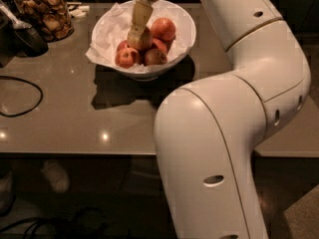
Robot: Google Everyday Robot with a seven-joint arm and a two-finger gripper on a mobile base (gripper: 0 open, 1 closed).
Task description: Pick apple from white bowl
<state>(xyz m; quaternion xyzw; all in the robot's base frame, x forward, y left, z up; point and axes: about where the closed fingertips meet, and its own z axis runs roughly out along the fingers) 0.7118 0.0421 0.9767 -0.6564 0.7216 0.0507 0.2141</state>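
Note:
The white bowl (182, 21), lined with crumpled white paper, stands on the brown table toward the back. It holds several apples. The yellow-green apple (146, 40) sits in the middle of the pile, with redder apples (163, 28) around it. My gripper (135, 33) reaches down from above into the bowl, and its tip is right at the top of the yellow-green apple. My large white arm fills the right half of the view.
A glass jar of brown snacks (44, 14) stands at the back left with a dark object (25, 36) beside it. A black cable (20, 96) loops over the table's left side. The table's front edge (75, 153) runs across the lower view.

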